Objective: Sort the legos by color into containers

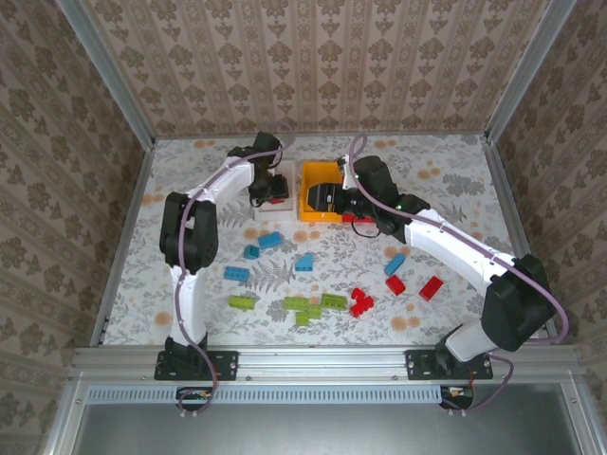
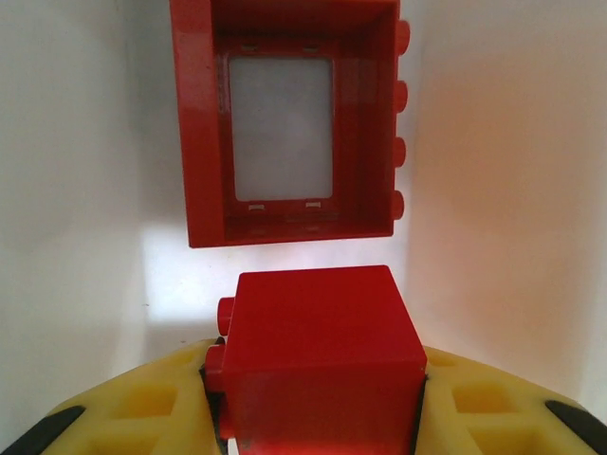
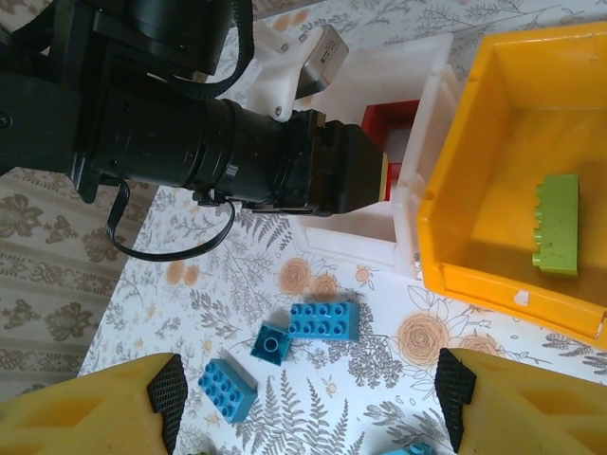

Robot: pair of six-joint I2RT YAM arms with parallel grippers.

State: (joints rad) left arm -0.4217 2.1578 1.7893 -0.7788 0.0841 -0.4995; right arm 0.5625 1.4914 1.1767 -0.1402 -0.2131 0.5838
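My left gripper (image 2: pixel 318 403) is shut on a red lego brick (image 2: pixel 322 346) inside the white container (image 1: pixel 267 210), just above its floor. A hollow red frame (image 2: pixel 285 123) lies on that floor beyond the brick. The yellow-orange container (image 3: pixel 455 209) stands beside the white one and holds a lime green brick (image 3: pixel 558 226). My right gripper (image 3: pixel 308 403) hangs open and empty above the yellow-orange container (image 1: pixel 305 210). Three blue bricks (image 3: pixel 325 320) lie on the table. In the top view the left gripper (image 1: pixel 268 192) is over the white container.
Loose legos lie across the near half of the table: blue ones (image 1: pixel 304 263), green ones (image 1: pixel 297 303) and red ones (image 1: pixel 431 288). A red shape (image 1: pixel 354 219) shows partly under the right arm. The left arm (image 3: pixel 190 142) stands close beside the right gripper. Metal posts and patterned walls enclose the table.
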